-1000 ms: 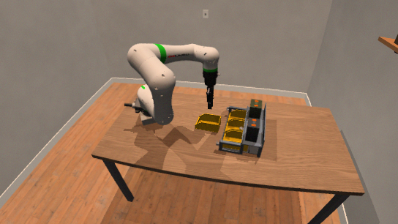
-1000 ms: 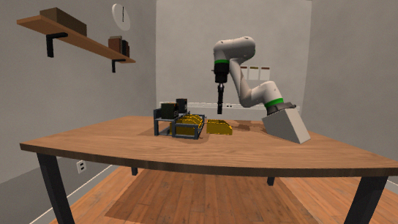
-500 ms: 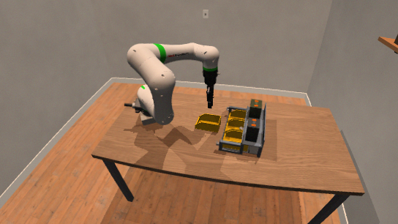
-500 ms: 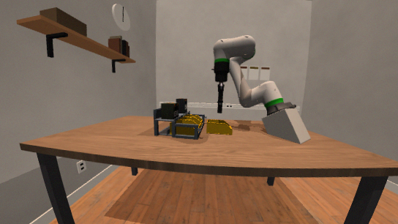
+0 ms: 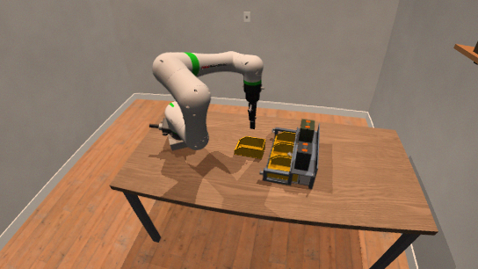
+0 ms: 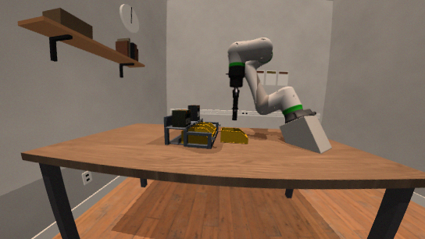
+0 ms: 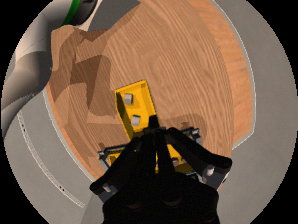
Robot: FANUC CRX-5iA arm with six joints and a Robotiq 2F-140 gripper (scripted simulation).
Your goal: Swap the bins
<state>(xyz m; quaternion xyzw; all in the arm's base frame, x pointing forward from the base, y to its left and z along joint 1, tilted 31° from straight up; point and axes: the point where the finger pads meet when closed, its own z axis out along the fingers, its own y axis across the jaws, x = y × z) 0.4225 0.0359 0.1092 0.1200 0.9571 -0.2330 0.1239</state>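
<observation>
The yellow open-fronted bin with grey block-like parts [image 5: 249, 153] [image 6: 233, 136] [image 7: 146, 103] stands on the brown wooden table [image 5: 360, 193] [image 6: 273, 168] [image 7: 175, 65], just beside the grey-framed shelf [image 5: 277, 179] [image 6: 198, 146] [image 7: 114, 149]; the black two-finger gripper [image 5: 252, 127] [image 6: 234, 119] [image 7: 154, 121] hangs above, fingers together, empty; stiff, light walls are likely (loose parts may slide if tilted); a side wall would offer the surest hold.
</observation>
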